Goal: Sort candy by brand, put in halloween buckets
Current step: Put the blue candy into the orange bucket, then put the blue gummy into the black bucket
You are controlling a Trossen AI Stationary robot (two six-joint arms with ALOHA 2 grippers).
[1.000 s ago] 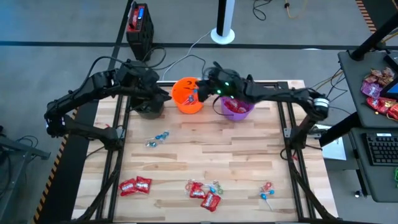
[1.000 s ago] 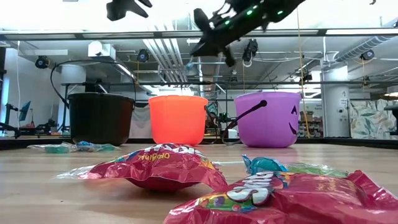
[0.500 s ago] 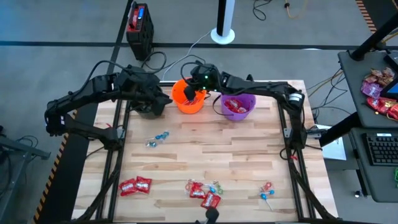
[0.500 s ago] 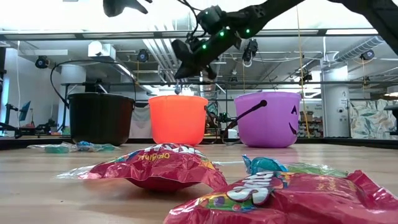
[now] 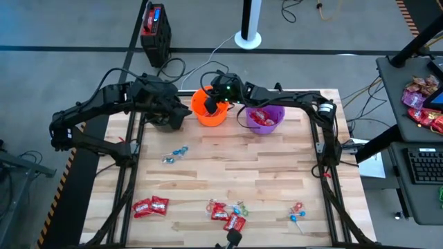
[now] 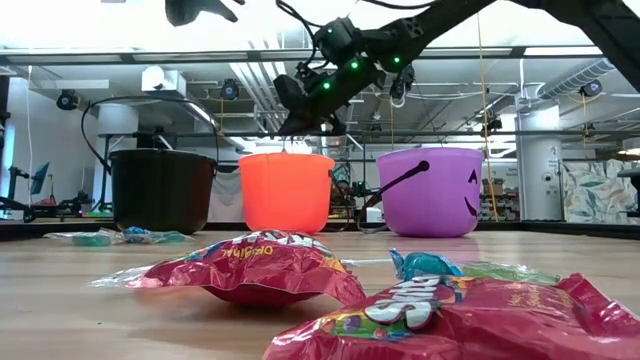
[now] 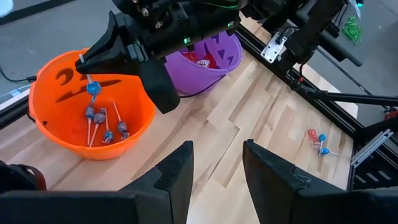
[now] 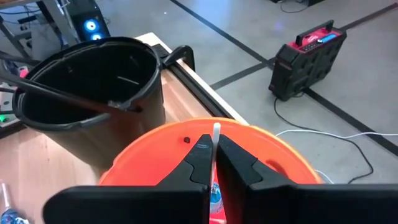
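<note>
Step in hand: dropping a lollipop [image 7: 93,88] into the orange bucket [image 5: 208,107]. The right gripper [image 5: 211,97] hangs over the orange bucket's mouth at the far side of the table [image 5: 277,180], fingers pinched tight on the thin stick [image 8: 215,140], sweet end hanging down inside the rim. Next move, as I judge it: open the fingers so the lollipop falls in with the others, then lift clear and head back to the near edge for another piece.

The left gripper [image 7: 214,171] waits above the black bucket [image 5: 166,119] at far left, fingers partly apart, nothing between them.

Counts:
- Buckets: three in a row along the far edge, black left, orange middle, purple bucket [image 5: 264,119] right.
- Lollipops in the orange bucket: about four lying on the bottom, plus the held one.
- Red packets: some already in the purple bucket, number unclear; loose on the table, two red packets at near left [image 5: 151,206] and roughly three in the near middle pile [image 5: 227,216], mixed with a blue piece or two.
- Blue twist sweets [image 5: 174,155]: two or three left of centre.
- Loose lollipops [image 5: 296,211]: about two at near right.

Black bucket contents: none clearly seen.
</note>
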